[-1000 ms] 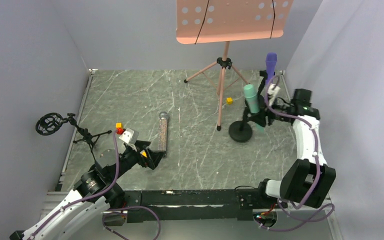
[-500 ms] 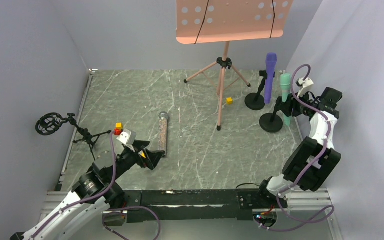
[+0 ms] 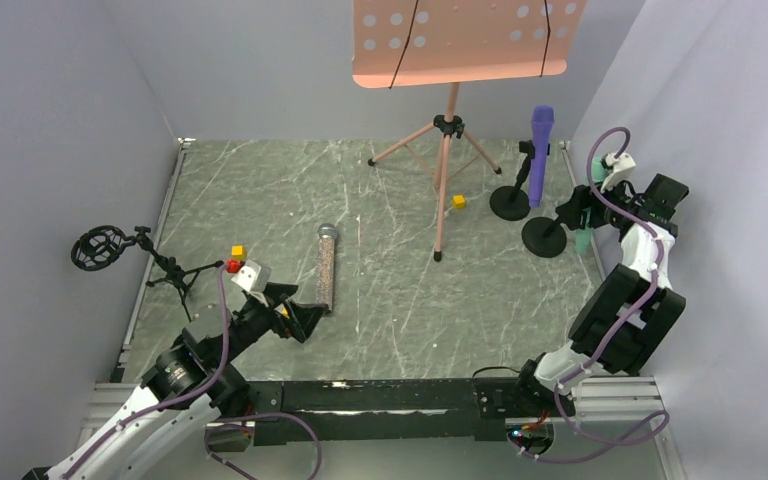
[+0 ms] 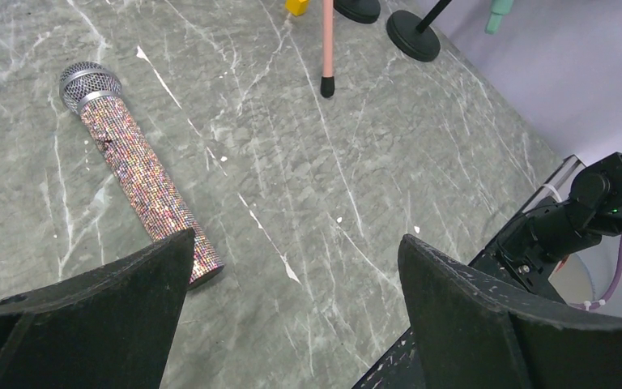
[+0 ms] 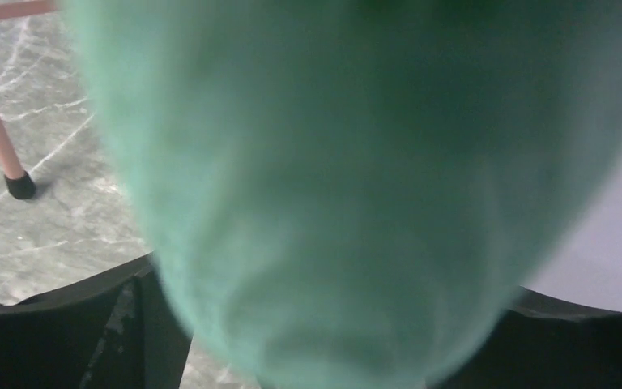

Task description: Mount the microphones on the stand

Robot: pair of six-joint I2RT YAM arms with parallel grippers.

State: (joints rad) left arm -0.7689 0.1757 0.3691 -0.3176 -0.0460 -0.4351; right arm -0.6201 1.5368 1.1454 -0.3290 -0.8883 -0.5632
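Note:
The purple microphone [image 3: 541, 148] stands upright in the clip of a black round-based stand [image 3: 509, 203] at the back right. Just in front, a second stand [image 3: 544, 237] leans toward my right gripper [image 3: 577, 215]. The mint-green microphone [image 3: 583, 241] [image 5: 324, 162] sits between that gripper's widely spread fingers [image 5: 73, 324]; floor shows between it and the left finger. It fills the right wrist view in a blur. The glittery pinkish-brown microphone [image 3: 326, 268] [image 4: 138, 174] lies flat on the floor. My left gripper [image 3: 300, 320] [image 4: 296, 243] hovers open by its tail end, empty.
A pink music stand [image 3: 447, 130] on tripod legs stands at the back centre, a yellow cube [image 3: 458, 201] beside it. A yellow cube [image 3: 237, 251] lies at the left near a small black shock-mount tripod [image 3: 100, 248]. The right wall is close behind my right gripper.
My right arm carried the mint-green microphone and its stand from mid-floor to the right wall, next to the purple one, and its jaws have since spread. The left gripper barely shifted.

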